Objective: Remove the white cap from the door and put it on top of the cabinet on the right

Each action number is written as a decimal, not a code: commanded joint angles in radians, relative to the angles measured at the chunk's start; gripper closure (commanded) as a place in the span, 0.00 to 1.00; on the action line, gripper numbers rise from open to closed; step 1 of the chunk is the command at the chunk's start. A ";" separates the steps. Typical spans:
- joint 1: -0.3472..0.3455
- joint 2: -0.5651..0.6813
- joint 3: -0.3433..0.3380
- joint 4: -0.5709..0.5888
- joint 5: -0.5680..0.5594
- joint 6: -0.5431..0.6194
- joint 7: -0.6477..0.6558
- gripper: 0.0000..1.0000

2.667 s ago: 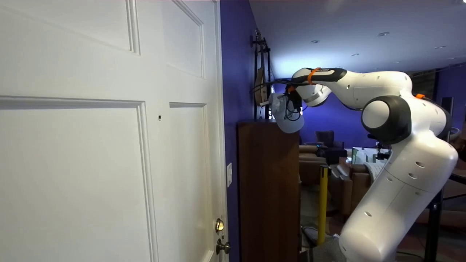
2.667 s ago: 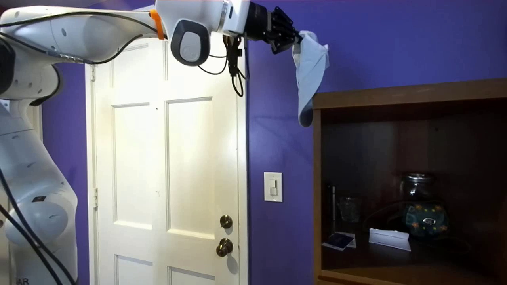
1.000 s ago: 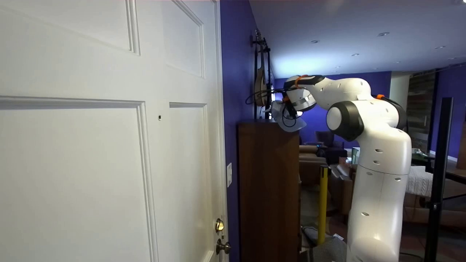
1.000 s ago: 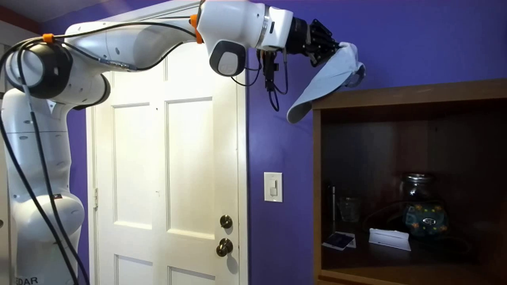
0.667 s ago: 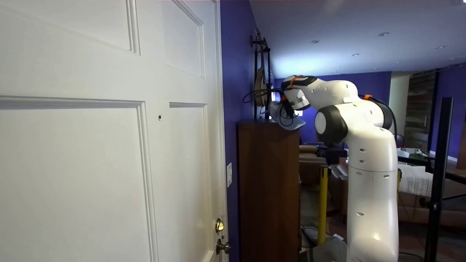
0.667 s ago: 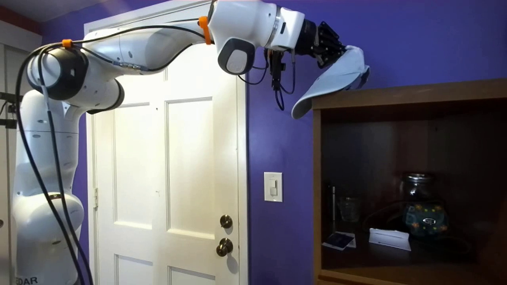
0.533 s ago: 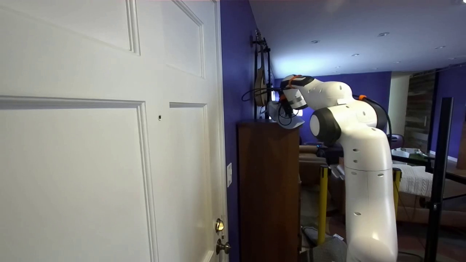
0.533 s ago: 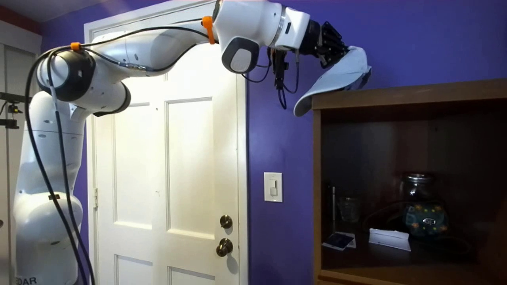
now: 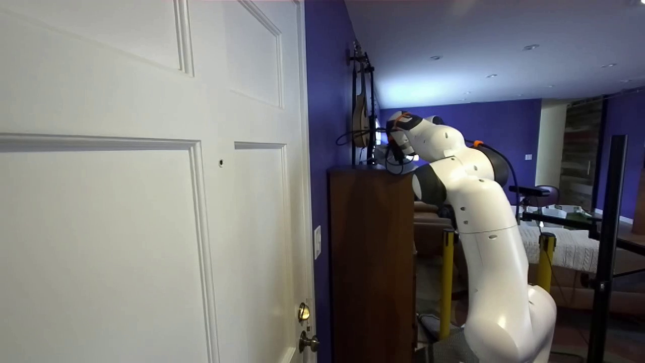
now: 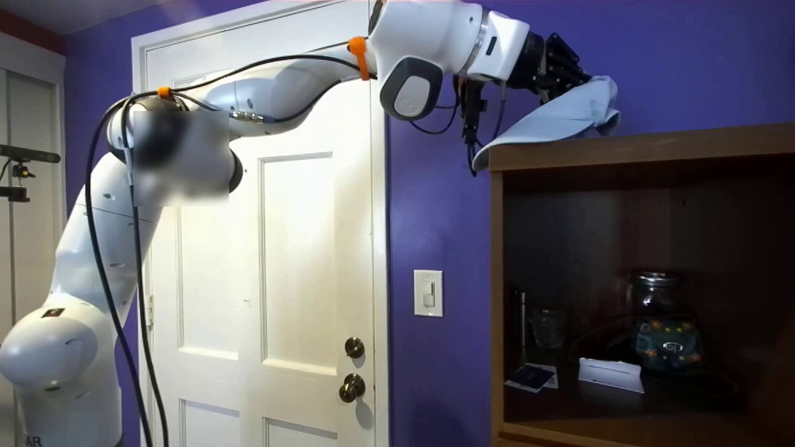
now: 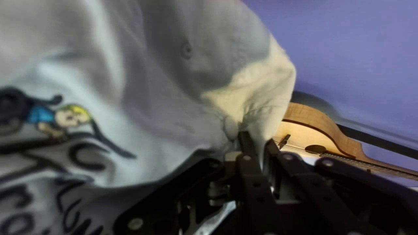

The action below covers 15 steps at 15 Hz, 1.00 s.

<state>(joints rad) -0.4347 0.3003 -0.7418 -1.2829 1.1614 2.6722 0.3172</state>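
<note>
Pinching white cap (image 10: 562,115) in gripper (image 11: 257,139). Shift inward to bring overhanging brim (image 10: 525,131) fully onto cabinet (image 10: 652,146) top, lower gently, then release slowly.

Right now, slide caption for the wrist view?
Fingers pinch the printed white cap; guitar and purple wall beyond.

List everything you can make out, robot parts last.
Door: one, white, in purple wall
Knob, deadbolt: one each, brass, on door
Switch: one, white, beside door
Cabinet: one, brown, by wall
Cap: one, white, at cabinet's top edge
Jar, glass: one each, clear, inside cabinet
Pouch: one, teal, before jar
Papers: several, white/blue, inside cabinet
Guitar: at least one, tan, beyond cabinet
Posts: two, yellow, background
Pole: one, black, background
Furniture: count unclear, brown, background
Gripper: one, black, closed on cap
Arm: one, white, before door
</note>
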 commanded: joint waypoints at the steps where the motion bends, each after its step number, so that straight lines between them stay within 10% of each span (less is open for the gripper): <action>1: -0.124 0.089 0.082 0.133 -0.044 -0.017 0.093 0.57; 9: -0.085 0.107 -0.013 0.201 -0.191 -0.123 0.314 0.02; 15: -0.132 0.053 0.069 0.203 -0.405 -0.170 0.448 0.00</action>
<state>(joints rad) -0.5336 0.3766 -0.7248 -1.1003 0.8398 2.5337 0.6923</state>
